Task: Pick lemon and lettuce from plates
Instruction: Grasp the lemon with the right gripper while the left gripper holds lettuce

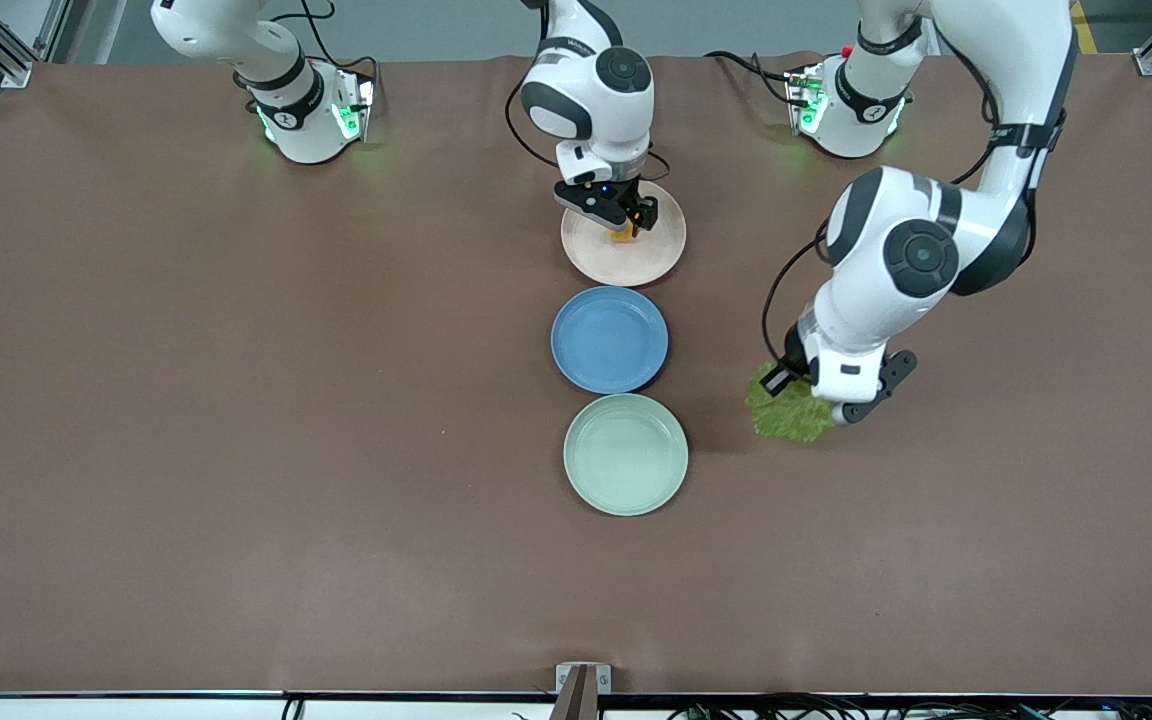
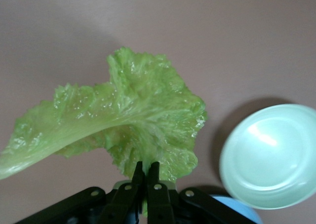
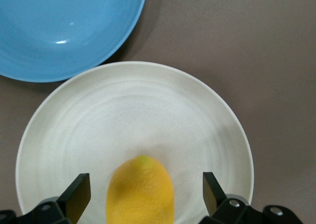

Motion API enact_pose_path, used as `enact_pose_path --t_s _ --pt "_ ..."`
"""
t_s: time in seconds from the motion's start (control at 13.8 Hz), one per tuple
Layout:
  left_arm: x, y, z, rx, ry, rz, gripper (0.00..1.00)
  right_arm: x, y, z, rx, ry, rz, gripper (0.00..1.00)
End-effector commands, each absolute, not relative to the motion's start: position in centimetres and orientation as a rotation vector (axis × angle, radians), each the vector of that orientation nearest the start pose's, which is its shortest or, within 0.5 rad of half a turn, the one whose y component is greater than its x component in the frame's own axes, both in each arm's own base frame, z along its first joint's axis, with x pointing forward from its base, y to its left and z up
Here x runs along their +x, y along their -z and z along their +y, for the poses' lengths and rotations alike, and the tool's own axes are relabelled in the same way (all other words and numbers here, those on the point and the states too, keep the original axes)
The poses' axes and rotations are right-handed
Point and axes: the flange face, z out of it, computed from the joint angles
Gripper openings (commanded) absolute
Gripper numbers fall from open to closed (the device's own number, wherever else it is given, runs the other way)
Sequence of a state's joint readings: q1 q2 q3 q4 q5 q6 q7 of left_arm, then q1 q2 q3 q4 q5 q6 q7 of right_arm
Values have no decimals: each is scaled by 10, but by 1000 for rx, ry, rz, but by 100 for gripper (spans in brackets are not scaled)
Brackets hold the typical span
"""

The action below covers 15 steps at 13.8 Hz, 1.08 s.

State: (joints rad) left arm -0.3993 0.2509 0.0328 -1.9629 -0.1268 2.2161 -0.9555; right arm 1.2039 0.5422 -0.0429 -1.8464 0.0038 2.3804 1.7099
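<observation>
I see my left gripper point(image 2: 145, 184) pinching the crinkled green lettuce leaf point(image 2: 123, 120) above the table; my right gripper point(image 3: 143, 194), fingers wide, straddles the orange-yellow oval lemon point(image 3: 140, 189) on the beige-pink round plate point(image 3: 133, 110).

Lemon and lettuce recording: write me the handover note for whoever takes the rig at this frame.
Left gripper: shut on the lettuce leaf, held up over bare table toward the left arm's end, beside the mint green plate. That plate has nothing on it.
Right gripper: open, fingers either side of the lemon, which lies on the beige-pink plate; not gripped yet.
The blue plate sits between the two plates and plays no part.
Done: lettuce picked off its plate.
Left: close on the lemon and lift it clear of the beige-pink plate.
</observation>
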Motion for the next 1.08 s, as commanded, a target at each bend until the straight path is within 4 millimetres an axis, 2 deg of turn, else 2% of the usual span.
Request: enact_pose_path --t_s 0.0,0.07,0.22,0.36,0.51,0.58,0.72,0.87,0.94,1.01 --pt "538 -337 -187 -3056 -90 -980 0 250 -219 606 -3023 75 893 100" --pt "534 -328 -183 -3067 -79 -954 0 247 -214 610 -3018 78 897 100" --pt "530 -309 -161 -3061 -40 -1000 0 242 -205 615 -3008 80 897 99" --pt "519 -291 -150 -3079 -5 -959 0 237 -203 616 -3013 82 886 97" --pt "512 -276 -128 -3084 14 -936 1 233 -202 617 -3018 82 879 91" --pt "508 -267 -125 -3092 15 -900 1 230 -202 618 -3019 82 880 85" --pt "502 -250 -121 -3091 21 -885 1 230 -203 618 -3023 83 884 62" --pt "500 -235 -107 -3091 48 -885 1 235 -207 617 -3016 84 892 26" --pt "497 -227 -105 -3094 46 -860 1 241 -213 616 -3007 84 896 11" --pt "495 -223 -103 -3098 37 -831 1 251 -227 612 -3002 83 910 2"
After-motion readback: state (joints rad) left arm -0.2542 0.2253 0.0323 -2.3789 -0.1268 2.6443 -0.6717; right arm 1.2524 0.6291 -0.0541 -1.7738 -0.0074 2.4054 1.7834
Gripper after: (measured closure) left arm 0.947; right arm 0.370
